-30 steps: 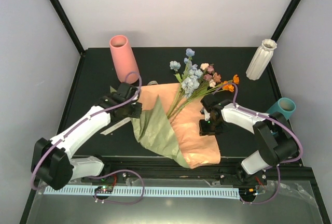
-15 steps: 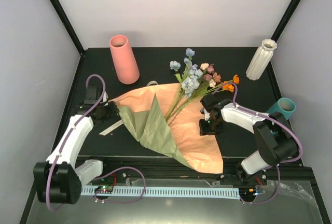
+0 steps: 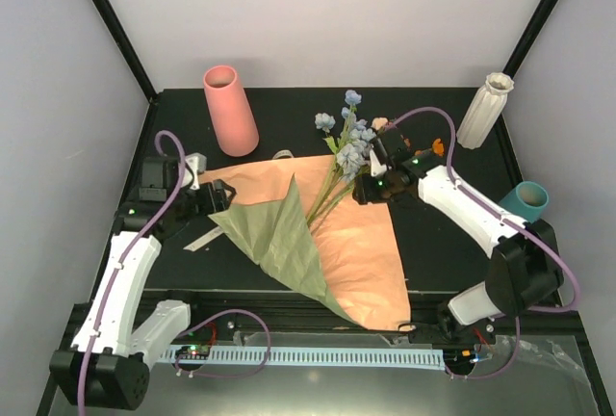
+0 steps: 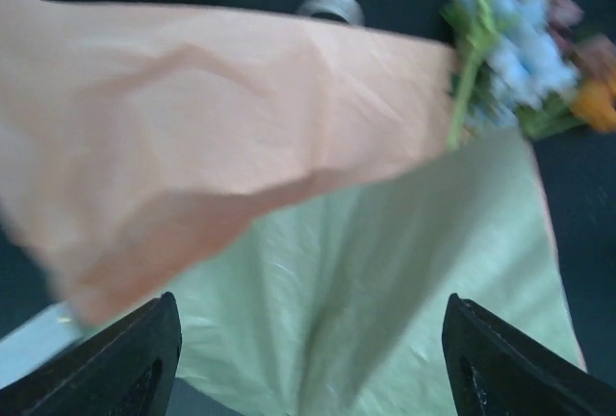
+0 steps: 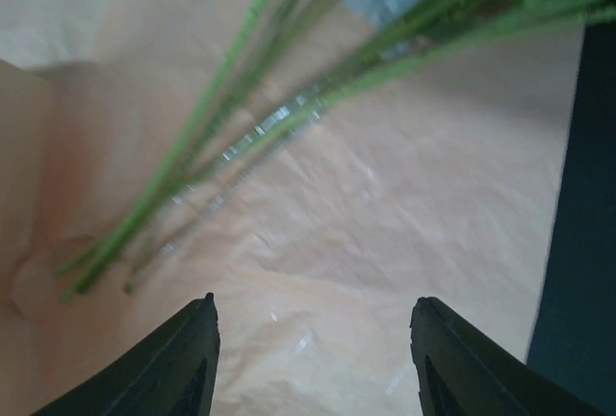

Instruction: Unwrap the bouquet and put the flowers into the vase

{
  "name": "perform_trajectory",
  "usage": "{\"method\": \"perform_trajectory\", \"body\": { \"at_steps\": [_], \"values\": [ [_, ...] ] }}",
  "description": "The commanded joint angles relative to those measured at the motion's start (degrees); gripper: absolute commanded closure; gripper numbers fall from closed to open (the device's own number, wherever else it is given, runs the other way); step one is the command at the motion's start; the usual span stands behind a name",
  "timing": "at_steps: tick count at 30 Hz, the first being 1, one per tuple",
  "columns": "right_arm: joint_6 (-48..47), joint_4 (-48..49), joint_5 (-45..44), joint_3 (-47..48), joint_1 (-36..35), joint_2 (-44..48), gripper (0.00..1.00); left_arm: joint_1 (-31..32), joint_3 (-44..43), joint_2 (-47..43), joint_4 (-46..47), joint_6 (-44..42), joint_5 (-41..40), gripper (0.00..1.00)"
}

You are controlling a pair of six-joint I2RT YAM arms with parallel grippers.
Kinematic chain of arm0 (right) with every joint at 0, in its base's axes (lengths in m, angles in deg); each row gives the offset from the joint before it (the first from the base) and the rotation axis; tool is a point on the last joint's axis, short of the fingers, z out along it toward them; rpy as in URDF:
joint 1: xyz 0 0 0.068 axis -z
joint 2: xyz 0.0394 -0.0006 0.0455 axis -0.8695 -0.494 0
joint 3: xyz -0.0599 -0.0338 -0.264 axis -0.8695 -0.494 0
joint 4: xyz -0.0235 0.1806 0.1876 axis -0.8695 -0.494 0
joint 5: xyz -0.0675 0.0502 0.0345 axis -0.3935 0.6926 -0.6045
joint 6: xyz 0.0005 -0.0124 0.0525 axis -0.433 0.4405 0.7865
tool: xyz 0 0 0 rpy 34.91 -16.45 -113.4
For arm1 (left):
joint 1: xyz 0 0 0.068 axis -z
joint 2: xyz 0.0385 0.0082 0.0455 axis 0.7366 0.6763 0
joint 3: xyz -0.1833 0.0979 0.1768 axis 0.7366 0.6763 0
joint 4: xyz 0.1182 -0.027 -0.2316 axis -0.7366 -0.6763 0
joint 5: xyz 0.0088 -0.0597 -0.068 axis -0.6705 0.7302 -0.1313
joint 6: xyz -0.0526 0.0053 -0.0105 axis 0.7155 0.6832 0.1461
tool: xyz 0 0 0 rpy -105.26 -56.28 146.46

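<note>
Centrally, the bouquet's paper sheet [image 3: 361, 247] is lying unfolded on the black table [image 3: 423, 117], peach face up, with 1 olive-green flap [image 3: 279, 243] folding over its left part. The flowers [image 3: 351, 156] are resting on it, blooms pointing toward the far edge. The right gripper [image 3: 369, 188] is hovering just beside the stems, its 2 fingers spread, pinching nothing. The left gripper [image 3: 214, 195] is sitting at the sheet's left corner, jaws wide apart. The white ribbed vase [image 3: 484, 111] is standing far right, well apart from the flowers, the pink vase [image 3: 229, 110] far left and the teal vase [image 3: 527, 202] at the right edge.
</note>
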Motion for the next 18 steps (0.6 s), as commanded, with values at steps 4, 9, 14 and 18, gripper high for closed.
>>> {"method": "perform_trajectory", "body": {
  "at_steps": [4, 9, 14, 18],
  "values": [
    [0.2, 0.7, 6.7, 7.9, 0.2, -8.1, 0.42, 11.0, -1.0, 6.9, 2.6, -4.2, 9.8, 0.26],
    [-3.5, 3.6, 18.4, 11.1, 0.2, -11.1, 0.41, 18.0, -11.0, 16.6, 2.4, 0.2, 6.0, 0.26],
    [-4.1, 2.7, 19.7, 12.1, 0.2, -13.1, 0.41, 24.5, -27.6, 30.0, -8.6, -1.5, -3.7, 0.25],
    [-4.9, 3.0, 21.5, 12.3, 0.1, -12.6, 0.40, 24.8, -33.9, 37.0, -13.1, -1.9, -8.3, 0.24]
  ]
}}
